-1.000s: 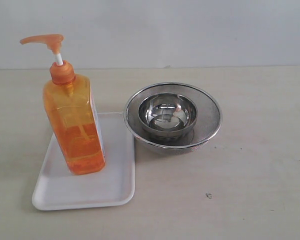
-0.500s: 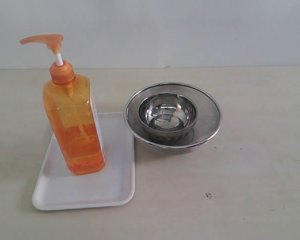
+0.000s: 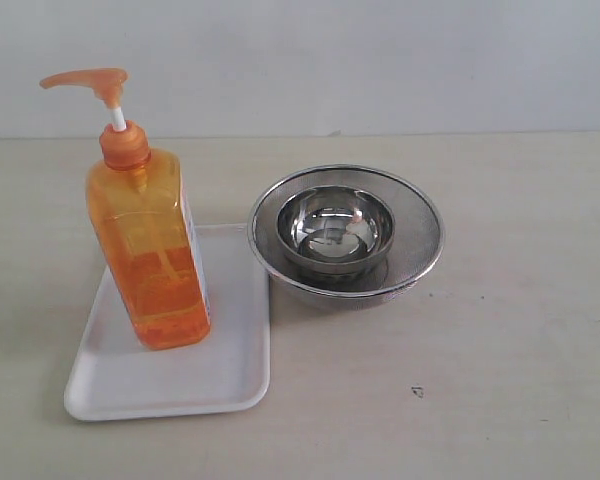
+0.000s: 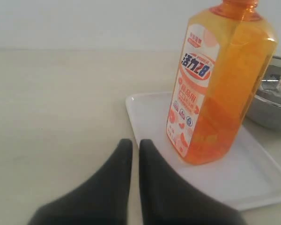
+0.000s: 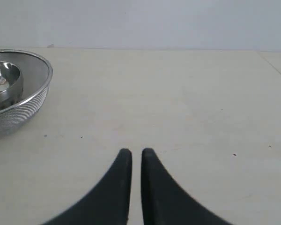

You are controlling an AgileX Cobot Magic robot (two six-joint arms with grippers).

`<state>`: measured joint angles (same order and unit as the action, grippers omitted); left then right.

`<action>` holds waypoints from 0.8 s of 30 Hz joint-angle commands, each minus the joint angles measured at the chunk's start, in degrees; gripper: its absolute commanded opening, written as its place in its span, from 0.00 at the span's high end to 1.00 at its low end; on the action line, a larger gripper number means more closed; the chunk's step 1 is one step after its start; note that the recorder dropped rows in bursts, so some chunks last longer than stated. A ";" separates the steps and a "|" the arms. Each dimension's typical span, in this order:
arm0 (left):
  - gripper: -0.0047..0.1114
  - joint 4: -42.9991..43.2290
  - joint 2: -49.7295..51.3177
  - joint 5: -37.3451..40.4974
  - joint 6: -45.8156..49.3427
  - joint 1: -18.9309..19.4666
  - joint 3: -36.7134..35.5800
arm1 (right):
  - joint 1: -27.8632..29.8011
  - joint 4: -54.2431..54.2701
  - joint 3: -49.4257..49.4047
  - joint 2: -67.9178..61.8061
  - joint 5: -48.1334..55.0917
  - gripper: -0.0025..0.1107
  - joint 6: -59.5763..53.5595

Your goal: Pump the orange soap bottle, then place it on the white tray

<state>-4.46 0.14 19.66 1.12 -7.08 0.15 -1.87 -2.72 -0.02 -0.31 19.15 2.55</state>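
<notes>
Orange soap bottle (image 3: 150, 250) on white tray (image 3: 180, 385), label (image 4: 194, 93) "活力28" (blue) — left gripper (image 4: 135, 143), right gripper (image 5: 136, 152) pinched together.

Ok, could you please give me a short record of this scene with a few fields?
soap bottle: orange, upright on the tray, pump raised
tray: white, flat on the table
steel bowl: sits inside a mesh strainer, next to the tray
left gripper: shut, empty, apart from the bottle
right gripper: shut, empty, above the table
</notes>
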 commanded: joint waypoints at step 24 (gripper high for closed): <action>0.92 -0.66 -0.14 0.12 2.24 4.53 -0.15 | 0.20 -0.47 0.02 0.31 -0.43 0.93 -0.10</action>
<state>-4.69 0.14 19.70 3.06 -2.74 0.15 -1.87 -2.82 -0.02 -0.31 19.15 2.55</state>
